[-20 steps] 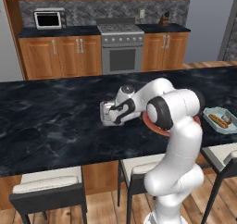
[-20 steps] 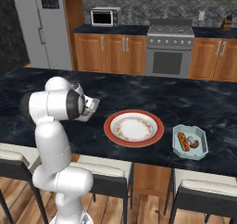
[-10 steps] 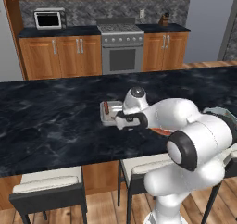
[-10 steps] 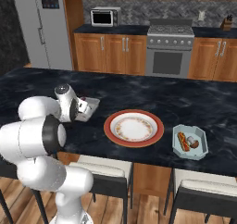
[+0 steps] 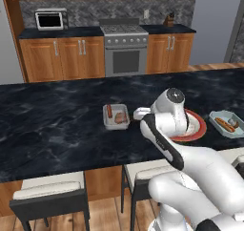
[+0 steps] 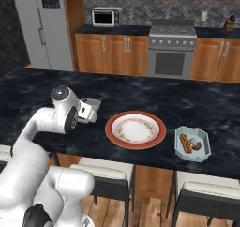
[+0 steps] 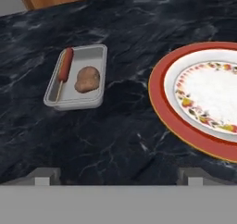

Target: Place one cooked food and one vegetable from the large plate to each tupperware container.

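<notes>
In the left base view, the gripper (image 5: 139, 113) hangs spread wide and grasping nothing, just beside the grey container (image 5: 116, 116), which sits on the dark marble counter (image 5: 52, 130) to its left. That tub holds a corn dog and a brown potato. The large plate (image 5: 196, 128) lies on the gripper's other side, half hidden behind the arm, and the pale blue container (image 5: 226, 123) sits beyond it with a sausage-like piece inside.

In the right base view, the gripper (image 6: 90, 110) covers most of the grey container (image 6: 96, 102). The large plate (image 6: 135, 130), red-orange rimmed with a white centre, sits bare to its right; further right the pale blue container (image 6: 192, 143) holds a hot dog and a small dark-and-white item.

In the hand view, the fingertips (image 7: 45, 177) stand far apart, released. Ahead of the left tip sits the grey container (image 7: 78, 78), with the corn dog (image 7: 65, 65) along one wall and the potato (image 7: 87, 78) beside it. Ahead of the right tip lies the large plate (image 7: 162, 98), its floral inner ring showing.
</notes>
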{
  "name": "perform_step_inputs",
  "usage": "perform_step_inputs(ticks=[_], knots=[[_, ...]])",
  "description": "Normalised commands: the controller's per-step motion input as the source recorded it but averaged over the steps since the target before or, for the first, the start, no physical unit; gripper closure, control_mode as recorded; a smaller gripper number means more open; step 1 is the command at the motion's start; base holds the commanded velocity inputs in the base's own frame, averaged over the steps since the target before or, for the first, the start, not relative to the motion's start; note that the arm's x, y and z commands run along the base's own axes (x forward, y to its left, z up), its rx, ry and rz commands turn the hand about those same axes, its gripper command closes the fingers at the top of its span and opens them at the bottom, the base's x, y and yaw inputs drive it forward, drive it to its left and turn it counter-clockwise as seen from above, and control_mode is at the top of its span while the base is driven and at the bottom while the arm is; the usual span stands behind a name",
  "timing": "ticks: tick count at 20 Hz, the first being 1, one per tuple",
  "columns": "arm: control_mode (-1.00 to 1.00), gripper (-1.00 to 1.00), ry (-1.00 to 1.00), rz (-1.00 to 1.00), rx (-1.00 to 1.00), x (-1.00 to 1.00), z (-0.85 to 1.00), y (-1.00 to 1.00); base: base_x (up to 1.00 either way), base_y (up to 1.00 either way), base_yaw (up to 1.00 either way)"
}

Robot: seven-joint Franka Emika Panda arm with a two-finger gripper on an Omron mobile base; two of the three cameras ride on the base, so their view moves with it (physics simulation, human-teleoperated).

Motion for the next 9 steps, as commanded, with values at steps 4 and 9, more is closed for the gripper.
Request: perform_step_inputs(ticks=[4,9], knots=[[-1.00,-1.00,0.13,0.00,0.00,-0.67,1.00,-0.39,0.00,0.00,0.00],[-1.00,-1.00,0.17,0.00,-0.01,-0.79,1.00,-0.23,0.00,0.00,0.00]])
